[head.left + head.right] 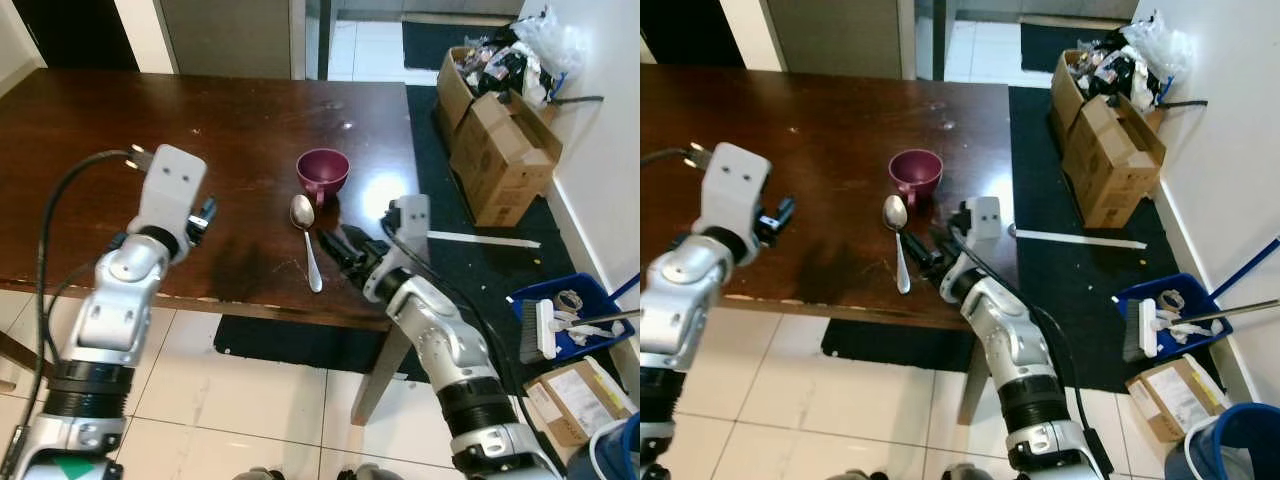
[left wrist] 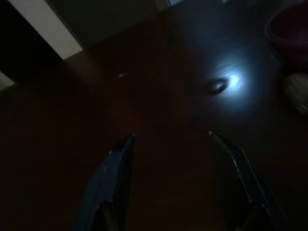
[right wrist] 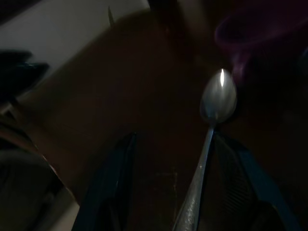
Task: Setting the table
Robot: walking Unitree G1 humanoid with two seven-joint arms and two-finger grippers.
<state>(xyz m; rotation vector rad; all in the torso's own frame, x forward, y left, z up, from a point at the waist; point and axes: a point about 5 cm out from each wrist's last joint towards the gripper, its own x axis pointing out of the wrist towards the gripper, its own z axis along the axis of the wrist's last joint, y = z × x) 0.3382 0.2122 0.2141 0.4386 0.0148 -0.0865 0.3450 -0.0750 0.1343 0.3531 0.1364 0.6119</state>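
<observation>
Spoon (image 1: 306,242) lies handle toward table's (image 1: 120,120) near edge, just left of right gripper (image 1: 334,247), fingers spread, nothing held; the nearer arm.

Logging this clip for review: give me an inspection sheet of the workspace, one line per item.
Surface: dark wooden table, glossy, with glare spots.
Job's things: maroon cup upright; metal spoon lying just in front of it.
Clutter: nothing seen on the table.
Grippers: right gripper open, low by the spoon's handle; left gripper open above bare wood.
Cables: black cable looping along the left arm.
Surroundings: cardboard boxes, blue bin with a brush, tiled floor.
</observation>
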